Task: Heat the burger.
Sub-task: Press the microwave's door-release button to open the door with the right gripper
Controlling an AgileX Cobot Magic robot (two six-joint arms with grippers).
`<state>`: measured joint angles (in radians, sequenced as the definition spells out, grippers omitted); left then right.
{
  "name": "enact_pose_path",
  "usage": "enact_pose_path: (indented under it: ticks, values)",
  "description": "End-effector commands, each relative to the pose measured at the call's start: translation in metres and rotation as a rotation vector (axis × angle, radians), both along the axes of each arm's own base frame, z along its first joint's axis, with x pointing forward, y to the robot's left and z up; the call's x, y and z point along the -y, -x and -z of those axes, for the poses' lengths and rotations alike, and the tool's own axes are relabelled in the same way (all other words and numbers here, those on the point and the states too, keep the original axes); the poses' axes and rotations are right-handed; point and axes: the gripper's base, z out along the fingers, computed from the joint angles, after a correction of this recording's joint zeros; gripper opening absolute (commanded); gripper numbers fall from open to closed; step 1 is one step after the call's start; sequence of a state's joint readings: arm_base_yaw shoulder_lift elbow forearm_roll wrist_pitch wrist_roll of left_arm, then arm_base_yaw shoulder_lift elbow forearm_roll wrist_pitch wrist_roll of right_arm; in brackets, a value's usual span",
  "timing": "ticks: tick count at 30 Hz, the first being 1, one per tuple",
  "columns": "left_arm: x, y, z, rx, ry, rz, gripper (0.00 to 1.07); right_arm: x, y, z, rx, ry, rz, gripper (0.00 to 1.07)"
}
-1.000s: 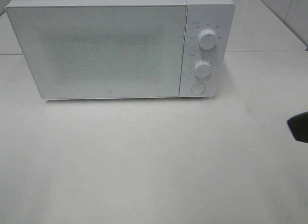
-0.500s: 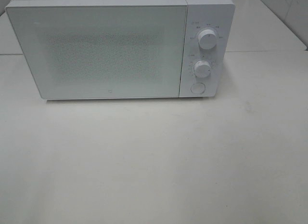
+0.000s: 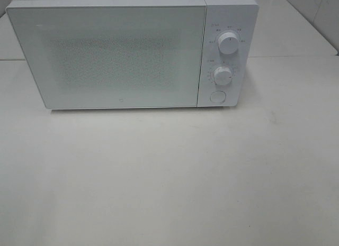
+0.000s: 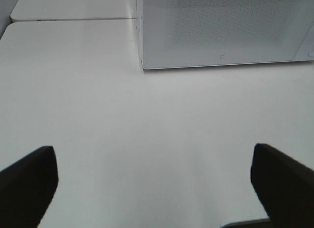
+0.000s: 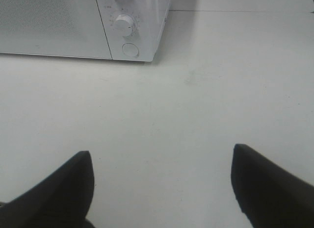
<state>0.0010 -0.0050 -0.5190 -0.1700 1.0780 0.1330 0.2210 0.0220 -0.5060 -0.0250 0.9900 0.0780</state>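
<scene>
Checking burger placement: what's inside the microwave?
Cannot tell. The door of the microwave is shut; its speckled pane shows only white, so anything inside is hidden.

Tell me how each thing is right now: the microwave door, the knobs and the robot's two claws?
microwave door: shut.
upper knob: setting too small to read.
lower knob: setting too small to read.
left gripper: open, empty.
right gripper: open, empty.
burger: not in sight.

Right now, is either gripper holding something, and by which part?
Nothing is held: the left gripper and the right gripper are both open and empty.
</scene>
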Motion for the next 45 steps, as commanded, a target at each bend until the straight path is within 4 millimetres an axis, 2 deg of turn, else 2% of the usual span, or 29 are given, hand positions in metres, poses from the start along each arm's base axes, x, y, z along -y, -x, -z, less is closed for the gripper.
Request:
enact_pose_path:
  ticks: [1, 18, 26, 29, 34, 37, 39, 40, 42, 45]
  values:
    - [0.000, 0.002, 0.000, 0.022, 0.004, -0.003, 1.01, 0.002, 0.008, 0.002, 0.046, 0.006, 0.039, 0.76]
    - [0.000, 0.002, 0.000, 0.021, 0.004, -0.003, 1.01, 0.002, 0.008, 0.002, 0.046, 0.008, 0.031, 0.76]
    - [0.000, 0.002, 0.000, 0.021, 0.004, -0.003, 1.01, 0.001, 0.003, -0.017, 0.109, -0.004, 0.032, 0.76]
    - [0.000, 0.002, 0.000, 0.021, 0.004, -0.003, 1.01, -0.001, -0.007, -0.023, 0.149, -0.011, 0.029, 0.76]
    - [0.000, 0.002, 0.000, 0.021, 0.004, -0.003, 1.01, -0.007, -0.036, -0.037, 0.219, -0.021, 0.024, 0.76]
    - [0.000, 0.002, 0.000, 0.021, 0.004, -0.003, 1.01, -0.008, -0.041, -0.039, 0.224, -0.022, 0.023, 0.76]
    - [0.000, 0.002, 0.000, 0.021, 0.004, -0.003, 1.01, -0.012, -0.063, -0.044, 0.239, -0.024, 0.019, 0.76]
    - [0.000, 0.002, 0.000, 0.021, 0.004, -0.003, 1.01, -0.012, -0.063, -0.044, 0.239, -0.024, 0.019, 0.76]
    - [0.000, 0.002, 0.000, 0.021, 0.004, -0.003, 1.01, -0.016, -0.080, -0.046, 0.243, -0.024, 0.016, 0.76]
    - [0.000, 0.002, 0.000, 0.021, 0.004, -0.003, 1.01, -0.017, -0.086, -0.046, 0.243, -0.024, 0.015, 0.76]
